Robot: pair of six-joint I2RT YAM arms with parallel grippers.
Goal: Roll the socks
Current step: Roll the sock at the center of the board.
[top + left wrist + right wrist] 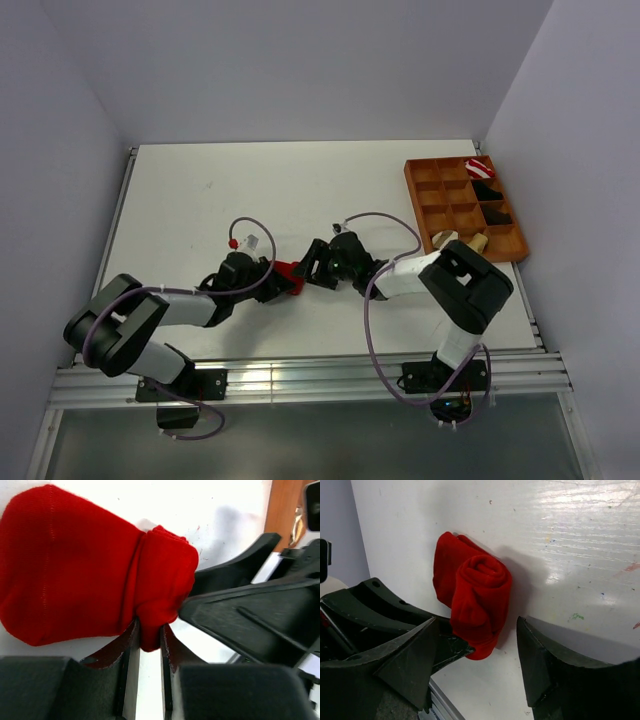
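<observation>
- The white worktop (250,190) carries everything, with grey walls on three sides.
- The left arm (170,310) reaches from the near-left corner towards the middle. The right arm (450,285) bends in from the near right and points back to the left, so the two wrists meet nose to nose near the middle of the worktop.
- An orange compartment tray (412,190) sits at the far right of the worktop, well apart from the wrists.
- The right gripper (476,622) has its jaws spread wide. In its wrist view the rolled end of the sock shows in the gap between them and touches neither pad. In the left wrist view one black finger (235,615) reaches up to the roll's end; whether it touches is unclear.
- The left gripper (149,640) has its jaws closed on a pinch of the sock's lower edge, where the roll meets the flat part.
- The red sock (75,570) lies on the worktop between the two grippers. One end is wound into a tight roll, its spiral plain in the right wrist view, and the rest is flat and unrolled.
- A red-and-white striped bundle (478,168) sits in a far-right compartment of the tray.
- Two black bundles (490,195) fill compartments just nearer than it.
- Some cream and mustard fabric (466,241) shows in the tray's near row, too small to make out.
</observation>
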